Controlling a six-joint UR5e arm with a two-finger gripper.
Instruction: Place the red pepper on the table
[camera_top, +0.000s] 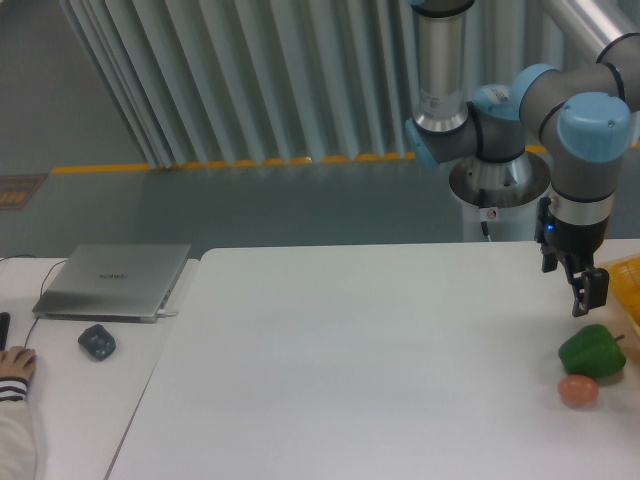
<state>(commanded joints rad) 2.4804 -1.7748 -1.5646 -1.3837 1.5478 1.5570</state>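
Observation:
The red pepper does not show in this view. My gripper (588, 296) hangs from the arm at the far right, well above the white table (360, 350). Its dark fingers point down and stand apart, with a visible gap between them. I see nothing red in them. The gripper is above and slightly left of a green pepper (592, 352) that lies on the table.
An orange-brown ball (578, 391) lies in front of the green pepper. A yellow object (626, 280) is cut off by the right edge. On the adjoining desk at left are a grey laptop (115, 281), a dark mouse (97, 342) and a person's hand (16, 364).

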